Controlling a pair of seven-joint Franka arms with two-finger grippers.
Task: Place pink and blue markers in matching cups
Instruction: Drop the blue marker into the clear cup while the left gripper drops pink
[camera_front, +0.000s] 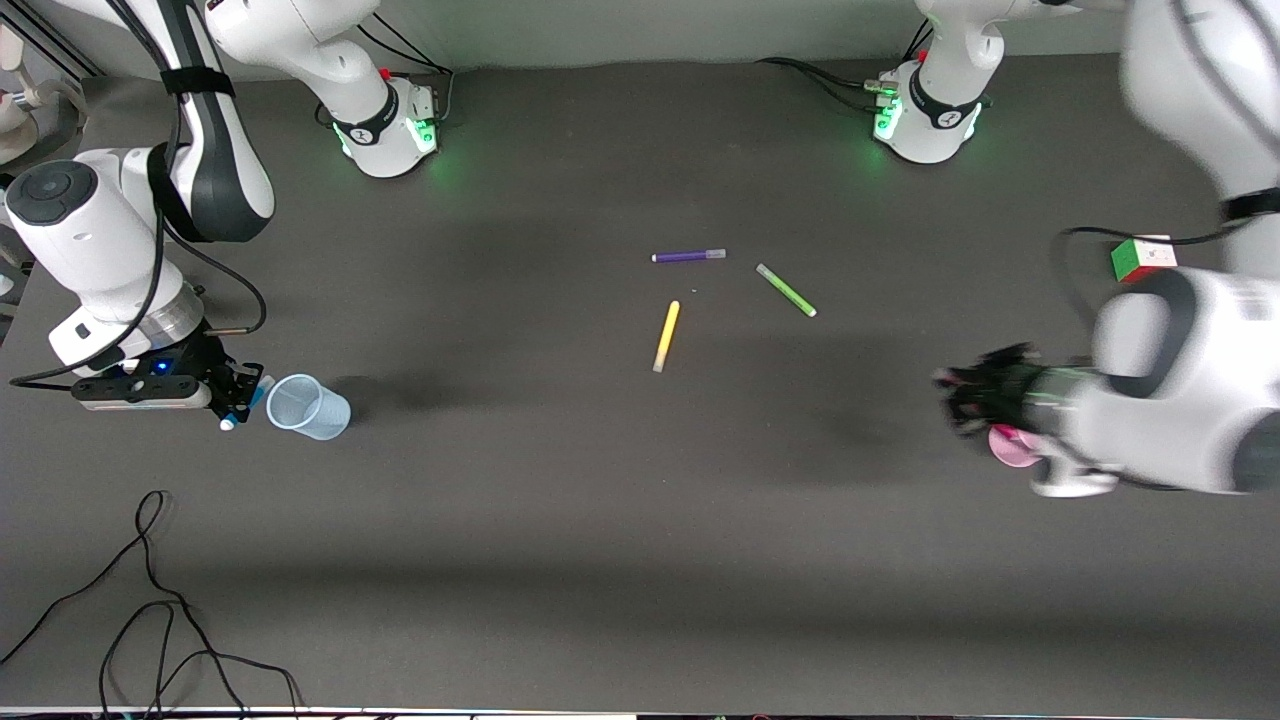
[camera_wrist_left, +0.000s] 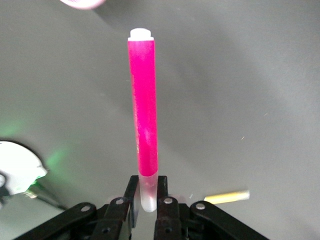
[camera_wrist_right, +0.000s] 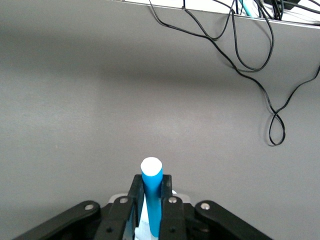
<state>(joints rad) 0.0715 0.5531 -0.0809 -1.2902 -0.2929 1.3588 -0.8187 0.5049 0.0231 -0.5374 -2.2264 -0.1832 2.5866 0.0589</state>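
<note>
My right gripper (camera_front: 236, 398) is shut on the blue marker (camera_front: 247, 402), right beside the mouth of the pale blue cup (camera_front: 310, 408) near the right arm's end of the table. In the right wrist view the blue marker (camera_wrist_right: 152, 195) stands between the fingers of the right gripper (camera_wrist_right: 151, 182), white end up. My left gripper (camera_front: 968, 400) is high over the table, to one side of the pink cup (camera_front: 1014, 447) near the left arm's end. In the left wrist view the left gripper (camera_wrist_left: 146, 184) is shut on the pale end of the pink marker (camera_wrist_left: 143, 110). The pink cup's rim (camera_wrist_left: 82, 3) shows just past the marker's tip.
A purple pen (camera_front: 688, 256), a lime-green pen (camera_front: 786, 290) and a yellow pen (camera_front: 666, 336) lie mid-table. A coloured cube (camera_front: 1143, 258) sits at the left arm's end. Loose black cables (camera_front: 150, 600) lie near the front edge at the right arm's end.
</note>
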